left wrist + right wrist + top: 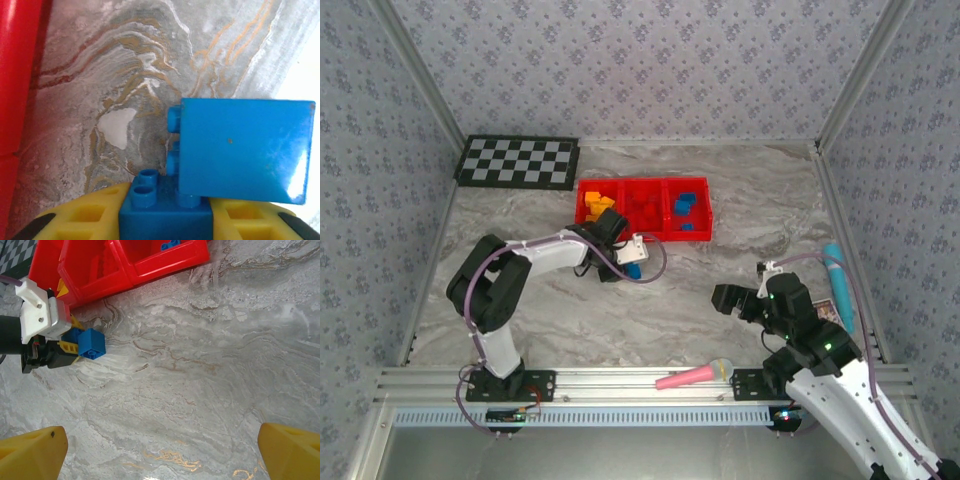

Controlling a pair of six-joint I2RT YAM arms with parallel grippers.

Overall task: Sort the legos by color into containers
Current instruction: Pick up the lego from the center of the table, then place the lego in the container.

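Observation:
My left gripper (165, 222) is shut on a dark blue brick (165, 207), low over the table just in front of the red tray (645, 238). A larger, lighter blue brick (245, 150) lies on its side against the held one; the right wrist view shows it as a blue brick (91, 343) beside the left gripper (62, 347). The tray's left compartment holds orange-yellow bricks (597, 205), the middle one red bricks (642, 205), the right one blue bricks (684, 207). My right gripper (725, 298) hovers open over bare table, its fingertips (30, 455) far apart.
A black-and-white checkerboard (518, 160) lies at the back left. A pink microphone-shaped toy (695, 376) rests at the near edge, and a teal object (838, 275) lies along the right wall. The tray's red wall (15, 75) stands close on the left gripper's left.

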